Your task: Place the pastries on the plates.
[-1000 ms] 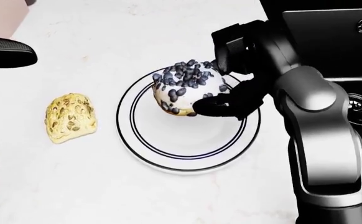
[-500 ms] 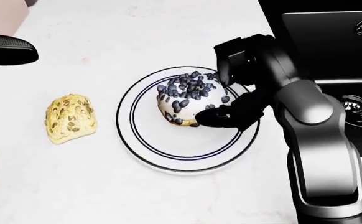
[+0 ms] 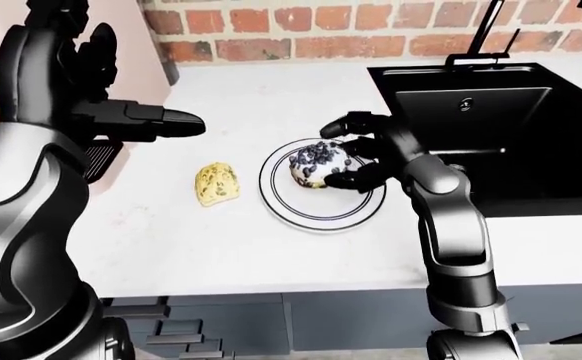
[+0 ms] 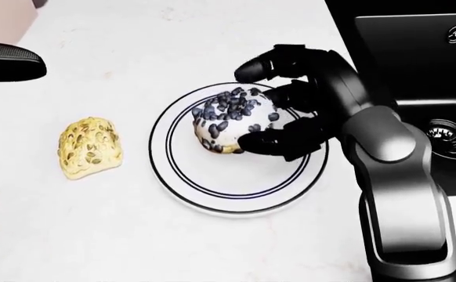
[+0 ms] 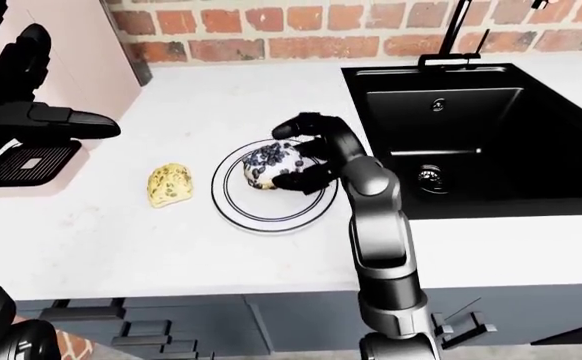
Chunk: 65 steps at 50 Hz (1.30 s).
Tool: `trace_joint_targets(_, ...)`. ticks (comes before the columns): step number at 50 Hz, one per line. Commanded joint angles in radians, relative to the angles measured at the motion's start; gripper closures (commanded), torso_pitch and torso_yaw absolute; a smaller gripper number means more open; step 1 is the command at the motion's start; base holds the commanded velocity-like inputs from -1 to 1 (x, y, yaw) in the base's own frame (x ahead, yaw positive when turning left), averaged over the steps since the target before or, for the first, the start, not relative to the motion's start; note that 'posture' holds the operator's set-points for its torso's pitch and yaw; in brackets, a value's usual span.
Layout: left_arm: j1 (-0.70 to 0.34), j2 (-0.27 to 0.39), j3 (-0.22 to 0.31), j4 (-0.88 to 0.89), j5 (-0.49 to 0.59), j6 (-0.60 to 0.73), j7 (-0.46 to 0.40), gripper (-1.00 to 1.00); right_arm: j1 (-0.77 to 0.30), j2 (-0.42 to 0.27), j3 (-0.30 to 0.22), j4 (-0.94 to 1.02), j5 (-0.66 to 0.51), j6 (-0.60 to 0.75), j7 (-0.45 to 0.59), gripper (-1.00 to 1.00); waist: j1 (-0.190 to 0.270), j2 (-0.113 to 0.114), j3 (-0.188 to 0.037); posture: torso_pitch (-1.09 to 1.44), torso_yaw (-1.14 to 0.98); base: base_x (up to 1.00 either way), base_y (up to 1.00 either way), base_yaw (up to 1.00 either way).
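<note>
progress: frosted pastry [image 4: 232, 119] on plate [image 4: 212, 194] | right hand [image 4: 290, 117] fingers loosely open around it | left hand [image 3: 121, 120] open, empty | left: seeded pastry [image 4: 89, 147] on tabletop [image 4: 95, 235]

Right hand [image 4: 295, 108] reaches in from view's right, fingers [image 4: 253, 66] spread and curled, not closed. Left hand [image 3: 121, 120] raised at upper left, fingers extended.

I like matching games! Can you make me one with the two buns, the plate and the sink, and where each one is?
Things:
1. dark-sprinkled pastry
2. yellow seeded pastry
3. plate
4. sink

Places:
A. bare counter, left of the plate
B. right side, black
C. on the plate, by the right robot hand
D. under the sprinkled pastry

Pairs: 1-C, 2-A, 3-D, 4-B
</note>
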Motion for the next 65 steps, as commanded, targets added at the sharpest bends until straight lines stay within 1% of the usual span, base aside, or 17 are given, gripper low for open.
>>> trace_joint_targets(1, -0.026, 0.015, 0.012, -0.020, 0.004, -0.029, 0.003, -1.00, -0.032, -0.007, -0.012, -0.029, -0.004, -0.025, -0.006, -0.18, 0.000, 0.003, -0.026, 0.05, 0.00, 0.00, 0.00, 0.00)
trace_joint_targets(3, -0.026, 0.016, 0.016, -0.022, 0.002, -0.027, 0.003, -1.00, -0.032, -0.007, -0.012, -0.036, -0.005, -0.018, -0.002, -0.20, 0.000, 0.003, -0.026, 0.05, 0.00, 0.00, 0.00, 0.00)
trace_joint_targets(8, -0.026, 0.016, 0.014, -0.022, 0.001, -0.027, 0.004, -1.00, -0.031, -0.011, -0.010, -0.051, -0.010, -0.007, 0.007, -0.38, 0.001, 0.003, -0.026, 0.05, 0.00, 0.00, 0.00, 0.00)
trace_joint_targets(10, -0.025, 0.017, 0.013, -0.023, 0.002, -0.027, 0.005, -1.00, -0.030, -0.011, -0.011, -0.053, -0.011, -0.005, 0.010, -0.51, 0.001, 0.003, -0.026, 0.05, 0.00, 0.00, 0.00, 0.00)
trace_joint_targets(13, -0.027, 0.017, 0.014, -0.023, 0.002, -0.025, 0.006, -1.00, -0.031, -0.013, -0.013, -0.059, -0.012, 0.001, 0.014, -0.90, 0.001, 0.003, -0.026, 0.05, 0.00, 0.00, 0.00, 0.00)
trace_joint_targets(15, -0.028, 0.018, 0.013, -0.021, 0.003, -0.027, 0.005, -1.00, -0.034, -0.015, -0.013, -0.057, -0.012, 0.002, 0.016, -1.00, 0.001, 0.003, -0.026, 0.05, 0.00, 0.00, 0.00, 0.00)
trace_joint_targets(25, -0.040, 0.017, 0.009, -0.011, 0.005, -0.028, 0.006, -1.00, -0.049, -0.017, -0.017, -0.081, -0.011, 0.030, 0.024, -1.00, 0.001, 0.003, -0.027, 0.05, 0.00, 0.00, 0.00, 0.00)
trace_joint_targets(32, -0.050, 0.018, 0.007, -0.004, 0.005, -0.028, 0.007, -1.00, -0.091, -0.026, -0.042, -0.118, 0.009, 0.067, -0.003, -1.00, 0.002, 0.003, -0.026, 0.05, 0.00, 0.00, 0.00, 0.00)
trace_joint_targets(36, -0.041, 0.015, 0.015, -0.010, -0.002, -0.025, 0.010, -1.00, -0.088, -0.027, -0.070, -0.162, 0.039, 0.077, -0.065, -1.00, 0.003, 0.003, -0.025, 0.05, 0.00, 0.00, 0.00, 0.00)
trace_joint_targets(40, -0.032, 0.018, 0.031, -0.019, -0.023, -0.018, 0.021, -1.00, -0.116, -0.046, -0.109, -0.227, 0.091, 0.134, -0.135, -1.00, 0.004, 0.001, -0.026, 0.05, 0.00, 0.00, 0.00, 0.00)
trace_joint_targets(46, -0.005, 0.022, 0.056, -0.043, -0.074, -0.003, 0.047, -1.00, -0.103, -0.064, -0.132, -0.322, 0.161, 0.211, -0.231, -1.00, 0.006, -0.001, -0.023, 0.05, 0.00, 0.00, 0.00, 0.00)
trace_joint_targets(48, 0.018, 0.025, 0.064, -0.059, -0.086, -0.002, 0.052, -1.00, -0.128, -0.056, -0.177, -0.366, 0.200, 0.215, -0.292, -1.00, 0.005, -0.002, -0.023, 0.05, 0.00, 0.00, 0.00, 0.00)
trace_joint_targets(49, 0.029, 0.026, 0.066, -0.066, -0.091, -0.001, 0.054, -1.00, -0.143, -0.058, -0.203, -0.405, 0.230, 0.276, -0.325, -1.00, 0.005, -0.001, -0.022, 0.05, 0.00, 0.00, 0.00, 0.00)
trace_joint_targets(51, 0.040, 0.026, 0.068, -0.075, -0.101, -0.002, 0.056, -1.00, -0.148, -0.106, -0.193, -0.446, 0.257, 0.319, -0.357, -1.00, 0.007, -0.001, -0.022, 0.05, 0.00, 0.00, 0.00, 0.00)
trace_joint_targets(58, 0.096, 0.015, 0.074, -0.095, -0.112, -0.030, 0.051, -1.00, -0.150, -0.186, -0.237, -0.623, 0.333, 0.508, -0.408, -1.00, 0.012, -0.009, -0.015, 0.05, 0.00, 0.00, 0.00, 0.00)
trace_joint_targets(63, 0.118, 0.006, 0.079, -0.106, -0.127, -0.041, 0.046, -1.00, -0.085, -0.201, -0.256, -0.717, 0.347, 0.573, -0.424, -1.00, 0.013, -0.013, -0.014, 0.05, 0.00, 0.00, 0.00, 0.00)
trace_joint_targets(65, 0.127, 0.003, 0.076, -0.119, -0.136, -0.039, 0.040, -1.00, -0.057, -0.196, -0.277, -0.767, 0.349, 0.597, -0.427, -1.00, 0.014, -0.014, -0.014, 0.05, 0.00, 0.00, 0.00, 0.00)
